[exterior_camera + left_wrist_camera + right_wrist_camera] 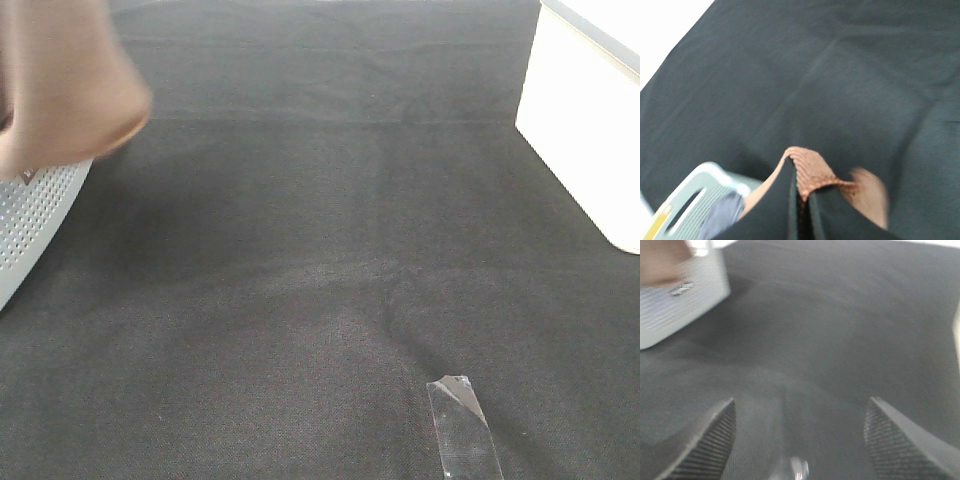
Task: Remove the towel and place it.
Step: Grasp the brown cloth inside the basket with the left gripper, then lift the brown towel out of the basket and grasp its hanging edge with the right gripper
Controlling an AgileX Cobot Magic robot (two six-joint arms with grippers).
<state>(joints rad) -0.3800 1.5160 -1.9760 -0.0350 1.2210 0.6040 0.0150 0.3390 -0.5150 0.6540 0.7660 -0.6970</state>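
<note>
The brown towel (pixel 65 85) hangs blurred at the far left of the exterior high view, over a white perforated basket (pixel 35 220). In the left wrist view my left gripper (pixel 801 197) is shut on a fold of the towel (pixel 812 172), with the cloth bunched between the black fingers. The left arm itself does not show in the exterior high view. My right gripper (pixel 800 432) is open above the black table cloth (pixel 830 340), with nothing between its ribbed fingers (pixel 715 440). The towel (pixel 662 262) and basket (pixel 675 310) show at one corner of the right wrist view.
A black cloth (pixel 320 250) covers the table. A white box (pixel 585 120) stands at the right edge. A strip of clear tape (pixel 462 430) lies near the front. The grey basket rim (pixel 690 200) shows below the left gripper.
</note>
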